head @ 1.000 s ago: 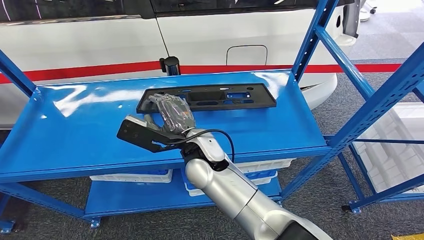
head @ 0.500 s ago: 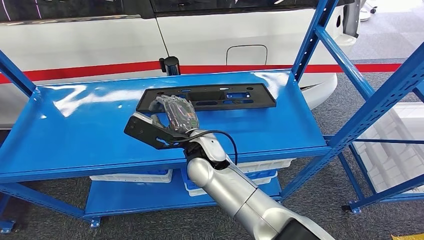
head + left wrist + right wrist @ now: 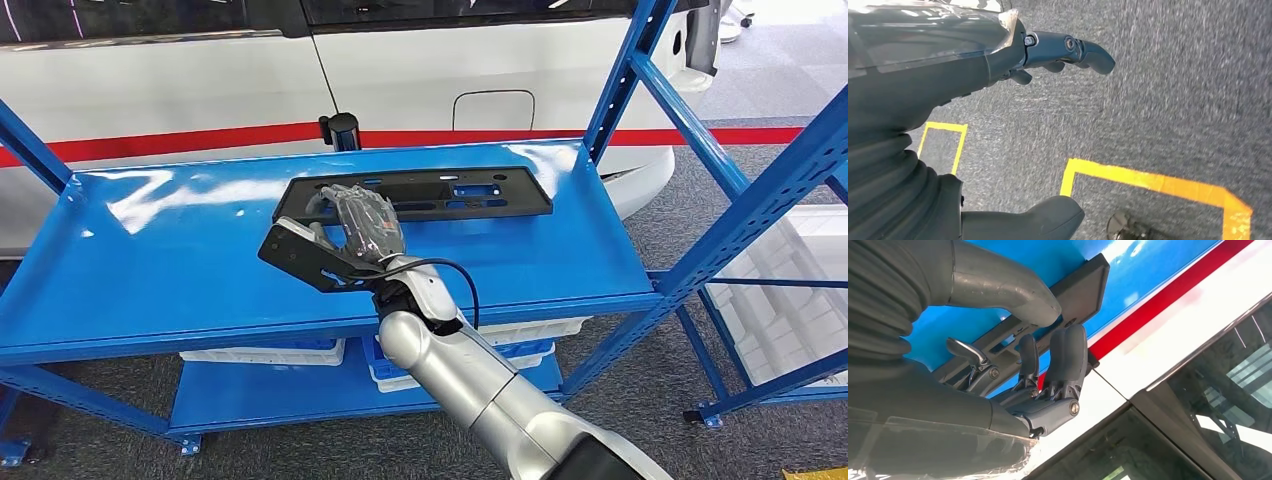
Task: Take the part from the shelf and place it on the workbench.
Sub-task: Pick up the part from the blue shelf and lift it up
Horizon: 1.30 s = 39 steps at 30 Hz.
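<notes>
Head view: right robot hand, fingers spread and empty, hovers over the left end of the black part, lying lengthwise across the blue shelf. Left wrist view: left robot hand hangs loosely open over carpet. Right wrist view: fingers apart just above the part's near edge.

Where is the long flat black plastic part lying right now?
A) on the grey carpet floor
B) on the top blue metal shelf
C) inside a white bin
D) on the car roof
B: the long flat black plastic part lies on the top blue metal shelf, with the right robot hand over its left end.
</notes>
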Each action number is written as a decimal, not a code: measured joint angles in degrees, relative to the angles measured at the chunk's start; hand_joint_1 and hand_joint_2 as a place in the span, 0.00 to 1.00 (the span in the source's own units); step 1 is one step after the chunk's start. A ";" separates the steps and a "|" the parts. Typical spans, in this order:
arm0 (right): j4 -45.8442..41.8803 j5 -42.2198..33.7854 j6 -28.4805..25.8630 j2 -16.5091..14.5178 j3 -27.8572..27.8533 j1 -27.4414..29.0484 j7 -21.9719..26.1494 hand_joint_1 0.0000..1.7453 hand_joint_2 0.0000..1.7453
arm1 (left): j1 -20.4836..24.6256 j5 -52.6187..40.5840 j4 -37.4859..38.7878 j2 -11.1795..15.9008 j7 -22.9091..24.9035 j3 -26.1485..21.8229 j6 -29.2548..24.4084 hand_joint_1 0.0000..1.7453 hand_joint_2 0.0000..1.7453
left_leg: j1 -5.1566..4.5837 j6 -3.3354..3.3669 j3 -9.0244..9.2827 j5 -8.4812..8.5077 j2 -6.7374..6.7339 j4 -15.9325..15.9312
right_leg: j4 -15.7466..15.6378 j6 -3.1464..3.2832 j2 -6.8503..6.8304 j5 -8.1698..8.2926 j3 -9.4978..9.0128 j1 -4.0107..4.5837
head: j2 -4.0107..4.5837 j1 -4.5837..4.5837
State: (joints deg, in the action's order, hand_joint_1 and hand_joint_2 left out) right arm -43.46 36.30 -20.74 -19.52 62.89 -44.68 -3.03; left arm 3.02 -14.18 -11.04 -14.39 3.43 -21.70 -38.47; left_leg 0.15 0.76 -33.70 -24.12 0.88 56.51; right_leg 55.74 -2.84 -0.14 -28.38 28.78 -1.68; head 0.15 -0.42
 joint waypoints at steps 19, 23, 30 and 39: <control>1.60 -0.75 -2.21 0.00 -2.45 -1.56 1.52 0.00 0.00 | 1.62 -23.61 -0.63 -1.31 -18.25 -30.90 3.52 0.00 1.00 | 0.00 0.02 0.02 0.02 0.02 0.00 | 0.00 0.00 -0.02 0.00 0.00 0.00 | -0.01 -0.01; 1.96 0.02 -2.66 0.00 -3.04 -1.55 1.85 0.00 0.75 | 1.81 -22.98 -0.45 -1.50 -17.53 -33.16 4.64 0.00 0.00 | 0.00 0.02 0.02 0.02 0.00 0.00 | -0.01 0.00 -0.01 0.00 0.00 0.00 | -0.02 0.00; 3.78 4.01 -2.74 0.00 -3.78 -0.58 2.70 0.00 1.00 | 1.85 -22.22 -0.09 -1.78 -17.90 -34.52 11.32 0.00 0.00 | 0.00 0.02 0.02 0.02 0.01 0.00 | 0.00 -0.01 -0.01 0.01 -0.01 0.00 | -0.01 -0.01; 5.44 5.89 -1.75 0.00 -4.26 0.52 2.60 0.00 1.00 | 1.89 -22.85 0.00 -1.93 -15.17 -35.36 11.18 0.00 0.00 | 0.00 0.02 0.02 0.02 0.00 0.00 | 0.00 0.00 0.00 0.01 0.00 0.01 | -0.01 -0.01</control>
State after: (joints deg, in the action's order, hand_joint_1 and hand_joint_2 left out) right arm -38.01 42.19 -22.48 -19.52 58.64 -44.16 -0.43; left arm 4.90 -37.03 -11.04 -16.32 -11.74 -57.06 -27.28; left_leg 0.15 0.79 -33.68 -24.10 0.88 56.51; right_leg 55.74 -2.84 -0.14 -28.38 28.78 -1.67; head 0.15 -0.43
